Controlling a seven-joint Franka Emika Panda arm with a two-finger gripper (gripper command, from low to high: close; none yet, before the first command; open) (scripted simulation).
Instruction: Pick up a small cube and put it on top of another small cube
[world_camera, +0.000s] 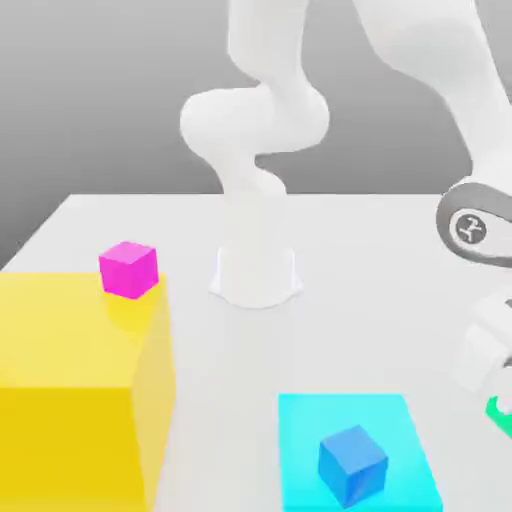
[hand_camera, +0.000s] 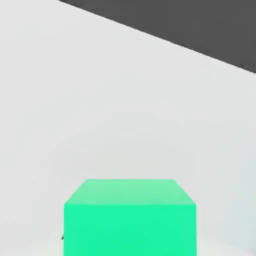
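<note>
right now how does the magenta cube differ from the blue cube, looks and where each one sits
The magenta cube sits on the far corner of the tall yellow block; the blue cube sits on the flat cyan block. The magenta cube is toward the exterior view's left, the blue one lower right. The blue cube is turned corner-on; the magenta one is too. Both are small and plain.
</note>
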